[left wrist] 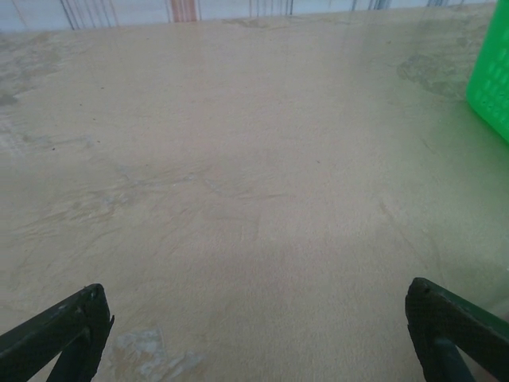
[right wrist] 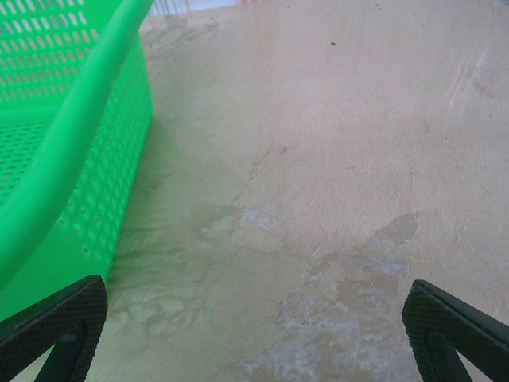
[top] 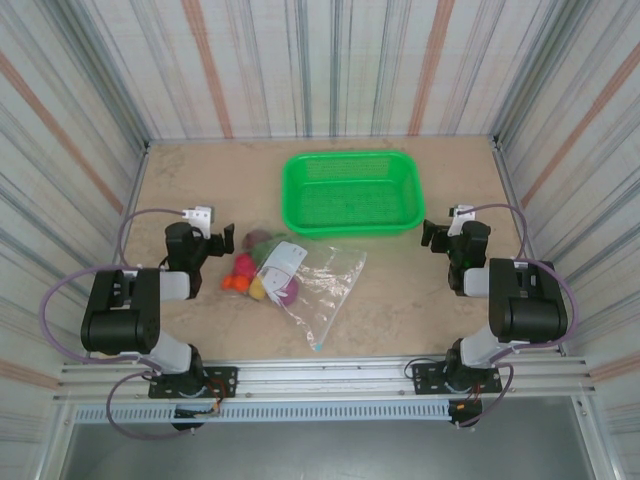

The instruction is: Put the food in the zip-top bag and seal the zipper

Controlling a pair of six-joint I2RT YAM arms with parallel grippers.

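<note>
Near edge of beige table (top: pixel 400 300): both arm bases bolted to a metal rail. Just beyond, left of centre, clear thin rectangular plastic zip-top bag (top: pixel 325 290) lies flat and skewed, one corner pointing at the near edge, white label patch (top: pixel 283 262) at its far-left end. Small toy fruits and vegetables (top: pixel 255 272) heaped at that same end: orange, pink-red, yellow, purple, with a darker piece on the far side. Cannot tell whether the pieces sit inside the bag or against its mouth; zipper strip too faint to make out. Left gripper (top: pixel 226 244) just left of the heap, pointing at it, apart from it. In the left wrist view, left gripper (left wrist: pixel 254 334) has dark fingers (left wrist: pixel 64 326) spread to opposite corners, jaws wide apart, bare table between. Right gripper (top: pixel 430 236) toward the right edge, level with the left gripper, beside the near-right corner of a green mesh plastic basket (top: pixel 352 192). In the right wrist view, right gripper (right wrist: pixel 254 334) likewise gapes wide, gripping nothing, basket wall (right wrist: pixel 71 143) close on its left. Basket sits centred toward the far edge, well apart from the left gripper, its corner showing in the left wrist view (left wrist: pixel 493 79).
</note>
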